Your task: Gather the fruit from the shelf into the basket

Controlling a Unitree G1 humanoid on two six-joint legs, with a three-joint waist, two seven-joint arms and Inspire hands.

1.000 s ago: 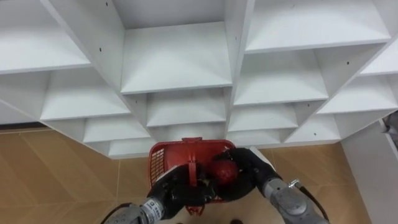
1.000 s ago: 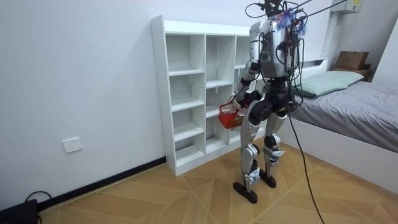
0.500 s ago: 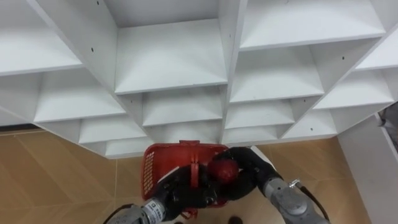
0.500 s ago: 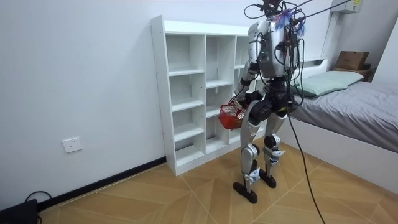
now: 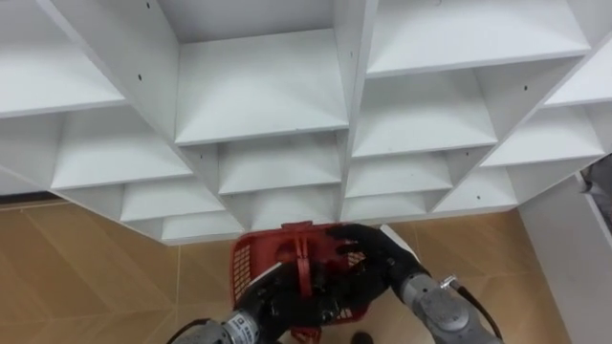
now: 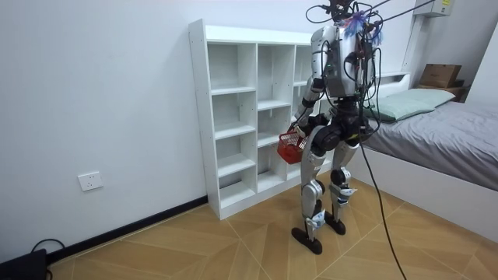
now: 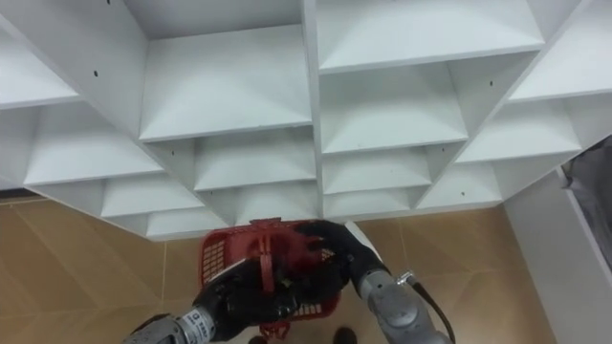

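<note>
The robot stands on both feet on the wood floor (image 6: 233, 249). It is right in front of the white closet (image 5: 263, 91). The closet has many open shelves, set in rows and columns. In the room view, a bed (image 6: 451, 148) is at the room view's right, behind the robot. A small wall socket (image 6: 90, 181) sits low on the wall at the room view's left.

The robot holds a red basket (image 5: 256, 256) low in front of its body. The basket is close to the closet's lower shelves but does not touch them. It hangs over the floor.

The left hand (image 5: 277, 298) comes in from the lower left. Its dark fingers are curled round the basket's handle (image 5: 302, 250), so this hand is gripping the basket and carrying it.

The right hand (image 5: 368, 253) comes in from the lower right. It lies over the right side of the basket and dips inside it. This hand is open.

I cannot tell if a fruit lies in the basket, because both hands cover much of it.
</note>
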